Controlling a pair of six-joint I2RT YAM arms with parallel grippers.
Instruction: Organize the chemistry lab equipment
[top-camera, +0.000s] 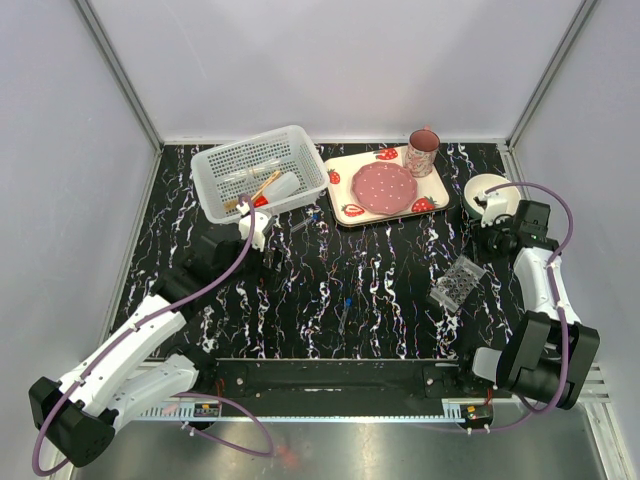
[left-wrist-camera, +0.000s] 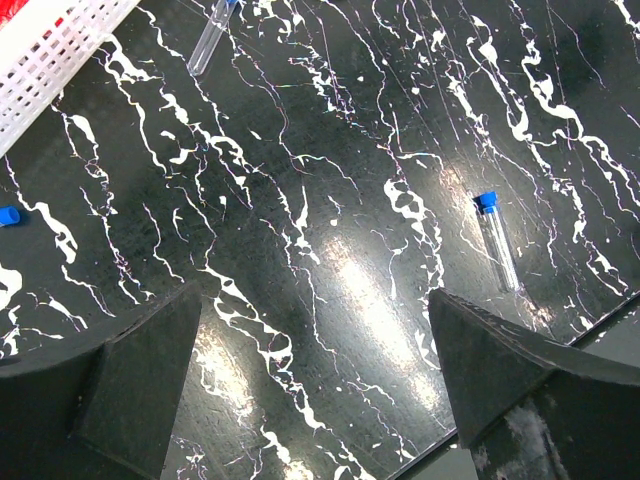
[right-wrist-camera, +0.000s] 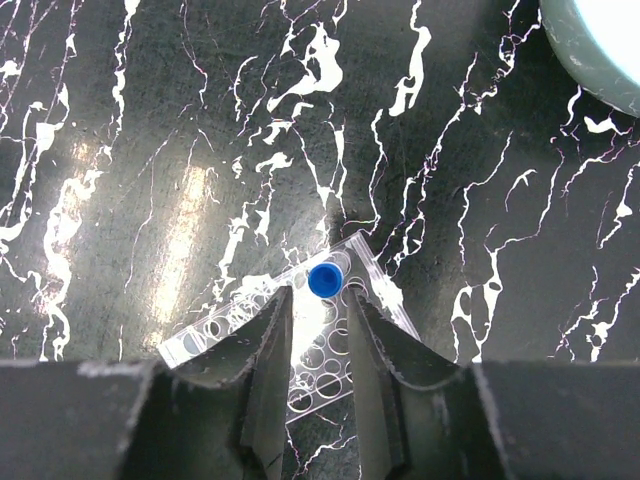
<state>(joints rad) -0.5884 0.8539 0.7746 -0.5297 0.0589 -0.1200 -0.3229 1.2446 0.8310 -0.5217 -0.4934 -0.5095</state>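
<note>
Left pincer (left-wrist-camera: 315, 300) wide, right pincer (right-wrist-camera: 318, 292) narrow, above black white-veined tabletop (top-camera: 380, 270) between pale walls (top-camera: 330, 60)

You had the left arm (top-camera: 130, 345) stretched forward, left gripper (left-wrist-camera: 312, 300) spread wide. Your right arm (top-camera: 540, 300) was bent at the elbow, right gripper (right-wrist-camera: 318, 298) pointing down, fingers (right-wrist-camera: 265, 370) nearly together.
</note>
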